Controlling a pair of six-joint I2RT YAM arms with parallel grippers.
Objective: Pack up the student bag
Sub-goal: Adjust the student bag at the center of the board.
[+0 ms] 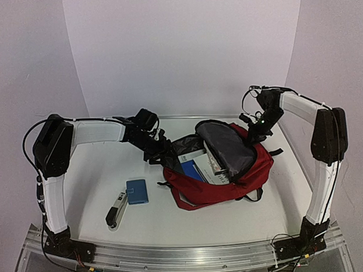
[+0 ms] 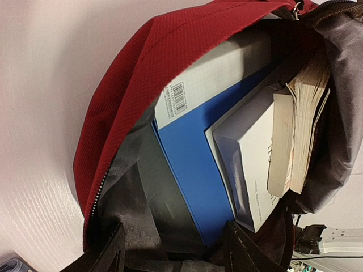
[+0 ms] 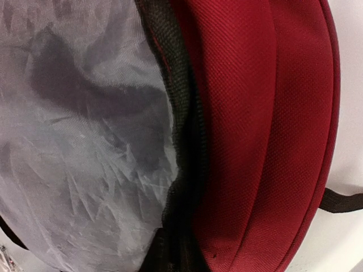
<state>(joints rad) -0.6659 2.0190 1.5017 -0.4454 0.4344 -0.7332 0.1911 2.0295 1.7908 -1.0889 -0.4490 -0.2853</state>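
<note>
Top external view: student bag [image 1: 231, 185] lies unzipped at mid-worktop [image 1: 190, 222], books [image 1: 197, 165] standing inside | left gripper [image 1: 155, 150]: at the bag's left rim, fingers apart astride grey lining, clamping cannot be told | right gripper [image 1: 255, 132]: closed at the bag's far rim, beside the raised flap | blue case [image 1: 137, 191]: left of the bag.

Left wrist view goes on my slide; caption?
Open dark red student bag holding a blue-and-white book, a white book and a worn paperback.

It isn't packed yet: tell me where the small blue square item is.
Top view: the blue item lies on the table left of the student bag, beside the stapler.
</note>
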